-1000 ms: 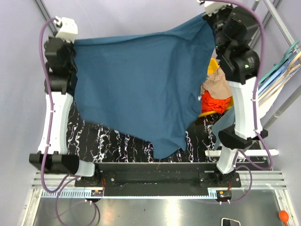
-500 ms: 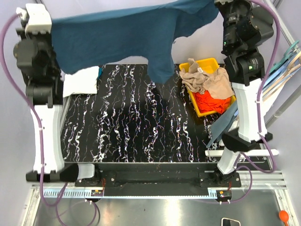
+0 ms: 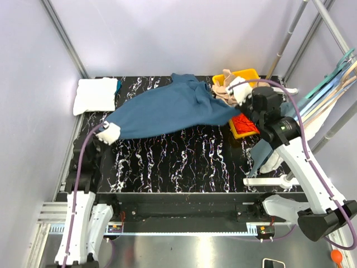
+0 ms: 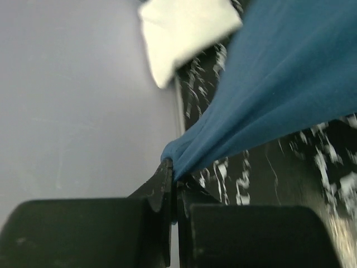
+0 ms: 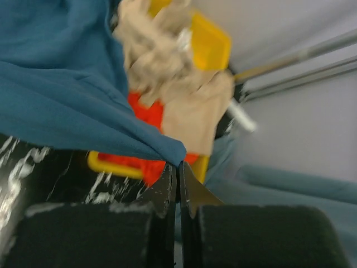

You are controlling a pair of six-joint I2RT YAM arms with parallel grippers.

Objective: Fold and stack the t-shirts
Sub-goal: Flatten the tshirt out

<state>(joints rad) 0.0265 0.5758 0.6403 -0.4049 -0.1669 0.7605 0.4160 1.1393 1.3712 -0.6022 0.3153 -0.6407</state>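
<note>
A dark teal-blue t-shirt (image 3: 167, 109) stretches low across the back of the black marbled table (image 3: 184, 162), pulled between both arms. My left gripper (image 3: 109, 132) is shut on its left corner (image 4: 177, 152). My right gripper (image 3: 239, 89) is shut on its right corner (image 5: 173, 149), beside the yellow bin. A folded white t-shirt (image 3: 96, 95) lies at the back left corner, also seen in the left wrist view (image 4: 187, 30). Tan t-shirts (image 3: 226, 84) and a red-orange t-shirt (image 3: 244, 123) are heaped in the bin; the right wrist view shows the tan (image 5: 162, 56) and red-orange (image 5: 146, 111) cloth.
A yellow bin (image 3: 248, 131) stands at the back right of the table. Pale blue and beige hangers (image 3: 329, 89) lean at the right edge. Metal frame poles (image 3: 287, 42) rise behind the bin. Grey walls close in on the left and back.
Both arms have swung down from high in front of the camera toward the table. The teal-blue t-shirt, held up spread out before, now hangs stretched lower over the table's back.
</note>
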